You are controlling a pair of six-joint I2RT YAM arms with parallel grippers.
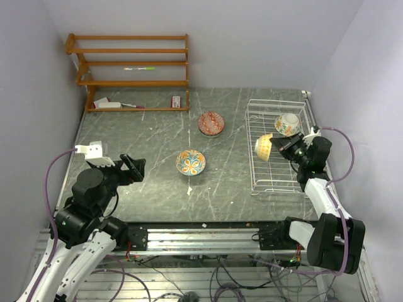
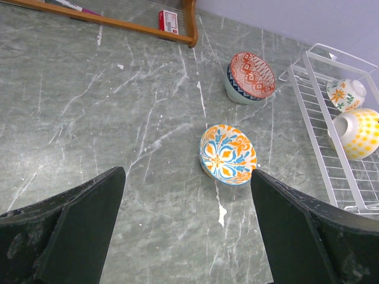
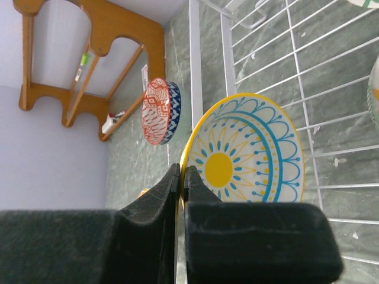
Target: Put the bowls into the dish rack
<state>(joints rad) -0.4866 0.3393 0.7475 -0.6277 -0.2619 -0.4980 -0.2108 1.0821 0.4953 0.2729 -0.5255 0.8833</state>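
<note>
- Flowered bowl (image 1: 288, 124) is in the dish rack (image 1: 254, 189).
- Right pincer (image 3: 181, 177) grips the yellow bowl (image 3: 243, 151) at its edge.
- Left pincer (image 2: 186, 174) gapes empty; orange bowl (image 1: 191, 162) and red bowl (image 1: 211, 123) beside the rack aren't loaded yet.

4 bowls – red-patterned bowl (image 1: 211, 123), orange-blue bowl (image 1: 190, 162), yellow bowl (image 1: 264, 146), cream floral bowl (image 1: 288, 124) – plus 1 dish rack (image 1: 250, 173), 1 wooden shelf (image 1: 132, 63).

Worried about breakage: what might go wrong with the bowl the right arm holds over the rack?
1. The right gripper pinches only the rim of the yellow bowl, held on edge; it might slip and drop onto the dish rack wires.
2. Released like this, it may roll or tip toward the floral bowl already in the rack.
</note>
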